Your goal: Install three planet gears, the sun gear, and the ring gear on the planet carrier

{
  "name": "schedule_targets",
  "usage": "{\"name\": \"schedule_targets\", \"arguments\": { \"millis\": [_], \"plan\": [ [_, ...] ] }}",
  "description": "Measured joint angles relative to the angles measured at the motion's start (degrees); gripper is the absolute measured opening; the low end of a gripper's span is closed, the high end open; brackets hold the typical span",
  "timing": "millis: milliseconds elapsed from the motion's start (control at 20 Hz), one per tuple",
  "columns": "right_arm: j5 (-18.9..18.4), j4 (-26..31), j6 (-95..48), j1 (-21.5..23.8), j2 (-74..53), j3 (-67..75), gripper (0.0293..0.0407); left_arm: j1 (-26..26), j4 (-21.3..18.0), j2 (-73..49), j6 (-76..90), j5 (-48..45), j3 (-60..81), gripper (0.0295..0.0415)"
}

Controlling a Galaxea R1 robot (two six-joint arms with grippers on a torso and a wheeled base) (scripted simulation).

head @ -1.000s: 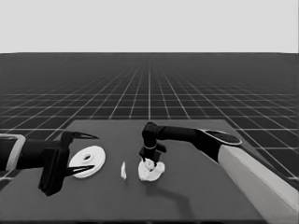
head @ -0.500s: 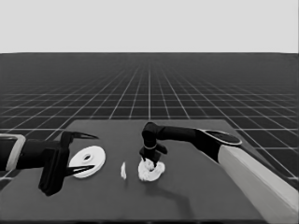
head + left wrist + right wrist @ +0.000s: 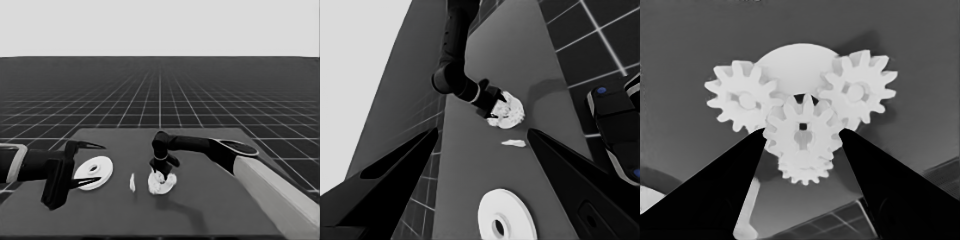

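Right gripper (image 3: 802, 137) holds a small gear (image 3: 802, 131) between its fingers, low centre of the right wrist view, over the smaller round part (image 3: 795, 62) — three gears (image 3: 742, 100) already surround it. Judged: lower straight, letting the teeth mesh with all three neighbours. Larger round part (image 3: 95, 172) waits lower left in the head view, by the idle left gripper (image 3: 85, 165), fingers spread.

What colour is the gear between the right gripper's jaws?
White, like the other gears; the middle gear shows best in the right wrist view.
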Motion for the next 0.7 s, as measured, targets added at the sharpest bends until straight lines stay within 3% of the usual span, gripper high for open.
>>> {"name": "schedule_targets", "arguments": {
  "millis": [700],
  "plan": [
    [0.0,0.01,8.4,-0.01,0.01,0.01,0.0309,0.0,0.0,0.0,0.0,0.0,0.0,0.0385]
  ]
}}
